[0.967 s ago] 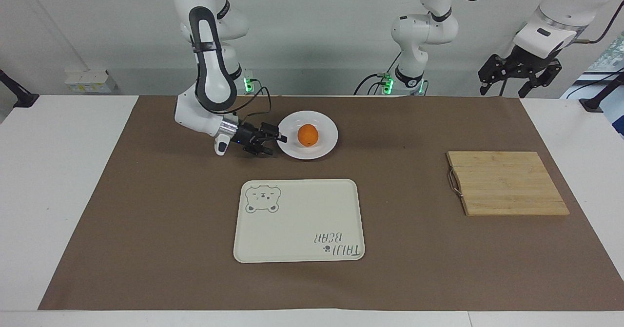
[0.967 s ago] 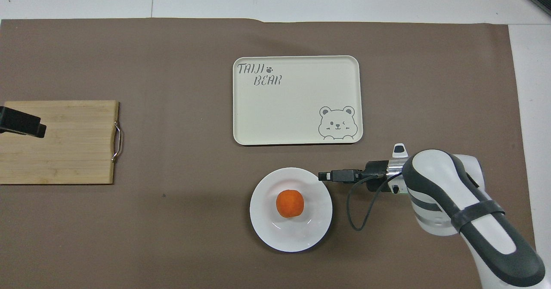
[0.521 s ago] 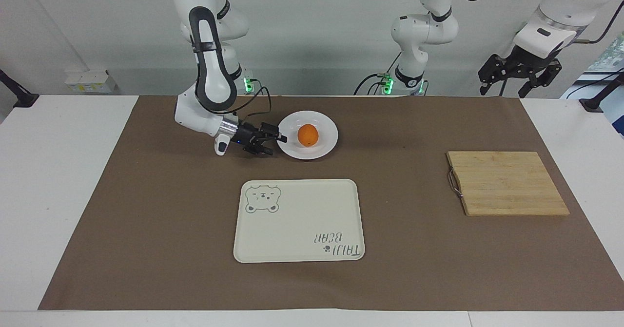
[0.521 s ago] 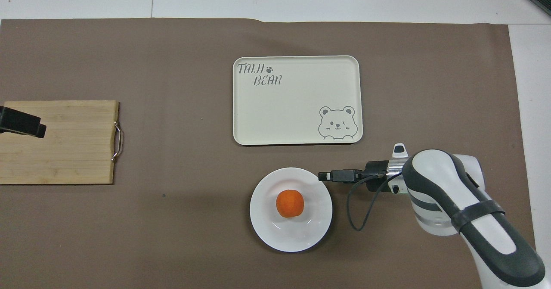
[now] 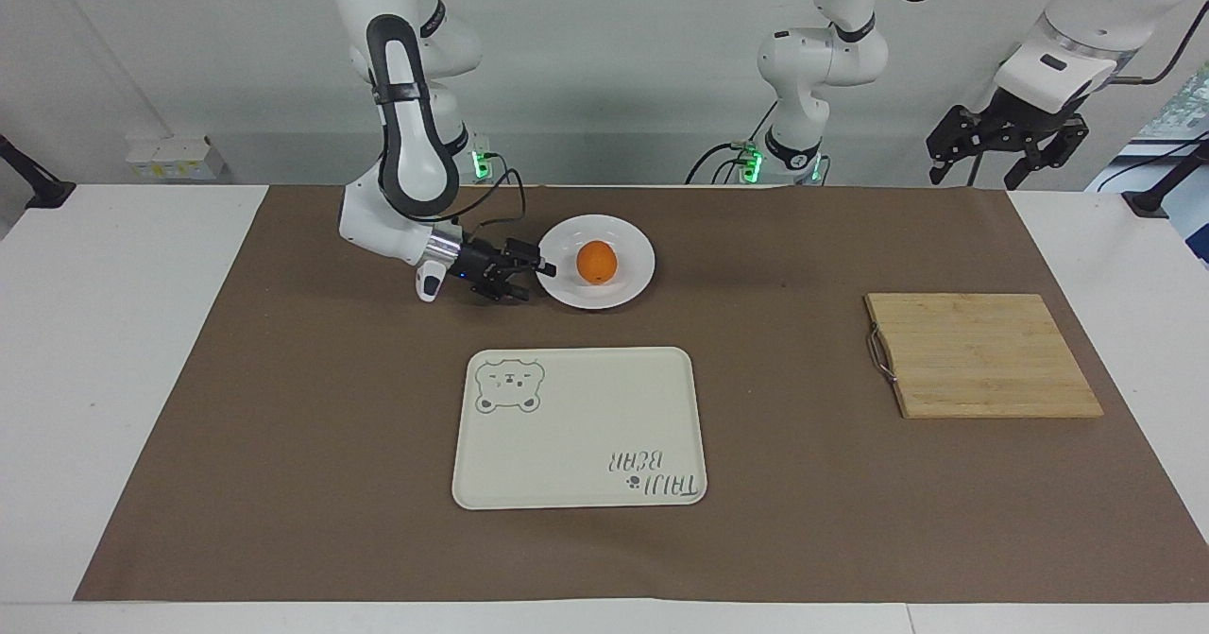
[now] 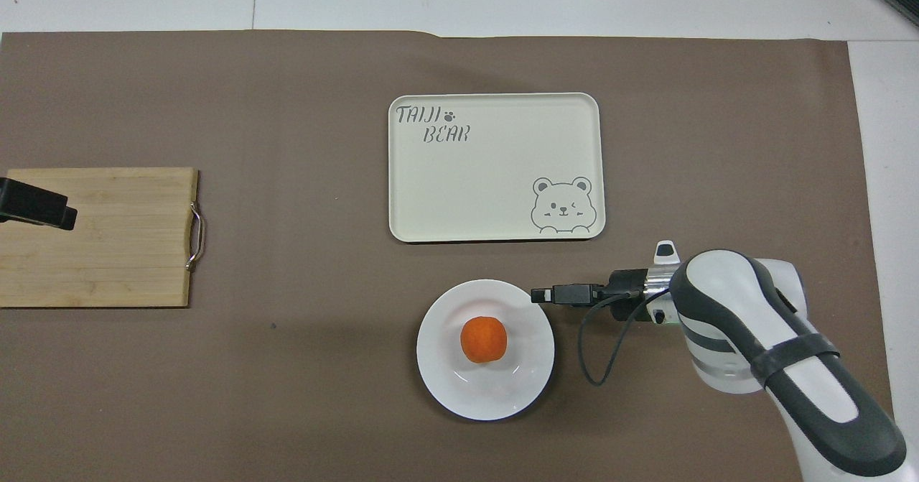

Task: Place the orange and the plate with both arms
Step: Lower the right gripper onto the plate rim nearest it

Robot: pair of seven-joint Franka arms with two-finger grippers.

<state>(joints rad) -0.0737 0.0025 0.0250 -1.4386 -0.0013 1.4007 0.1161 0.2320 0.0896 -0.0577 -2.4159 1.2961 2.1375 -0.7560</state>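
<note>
The orange (image 5: 596,262) sits in the middle of the white plate (image 5: 627,286), which rests on the brown mat near the robots; both also show in the overhead view, orange (image 6: 483,339) and plate (image 6: 445,381). My right gripper (image 5: 531,277) lies low and slanted downward, its tips at the plate's rim on the right arm's side; in the overhead view (image 6: 540,294) one finger reaches over the rim. My left gripper (image 5: 982,173) waits open, raised over the mat's corner at the left arm's end, with its tip over the cutting board in the overhead view (image 6: 39,207).
A cream bear-print tray (image 5: 661,369) lies farther from the robots than the plate. A bamboo cutting board (image 5: 982,355) with a metal handle lies toward the left arm's end. The brown mat (image 5: 283,426) covers most of the white table.
The right arm's upper links have shifted very slightly. The plate, the orange and the left arm have not moved.
</note>
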